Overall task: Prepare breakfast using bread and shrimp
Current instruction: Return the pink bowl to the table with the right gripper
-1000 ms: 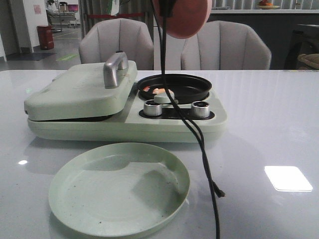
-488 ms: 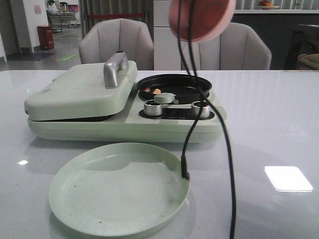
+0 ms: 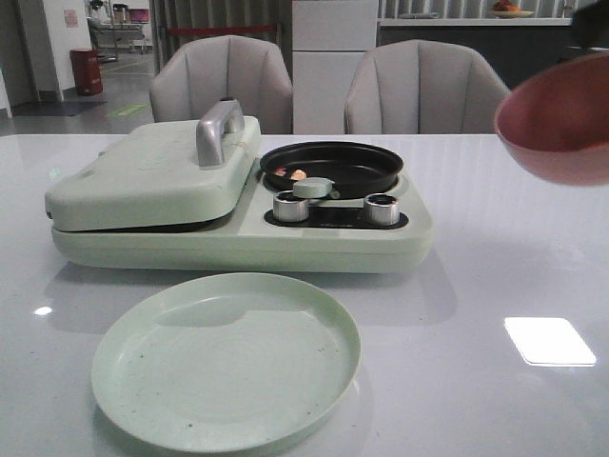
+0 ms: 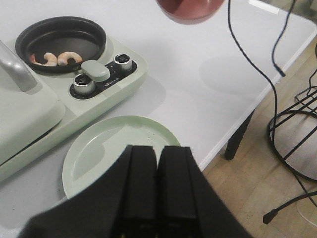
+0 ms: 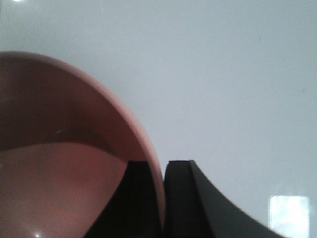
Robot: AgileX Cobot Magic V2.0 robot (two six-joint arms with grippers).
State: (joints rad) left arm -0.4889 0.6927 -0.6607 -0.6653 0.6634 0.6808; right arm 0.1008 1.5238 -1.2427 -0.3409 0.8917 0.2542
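Two orange-pink shrimp [image 4: 58, 58] lie at the edge of the black round pan [image 3: 381, 157] on the green appliance; from the front, the shrimp [image 3: 297, 174] show just behind the pan's rim. No bread shows in any view. My right gripper [image 5: 164, 171] is shut on the rim of a pink bowl [image 5: 64, 148], one finger inside and one outside. The bowl [image 3: 557, 133] hangs above the table at the right edge, looking empty. My left gripper [image 4: 158, 151] is shut on nothing, hovering over the near edge of the green plate [image 4: 114, 148].
The appliance's lid [image 3: 152, 171] with its silver handle [image 3: 217, 131] is down on the left half. Two silver knobs [image 3: 291, 206] sit in front of the pan. The empty green plate [image 3: 225, 357] lies before the appliance. Cables [image 4: 257, 49] hang past the table's right edge.
The pink bowl has swung from above the pan out to the right and lower. The dangling black cables have left the front view.
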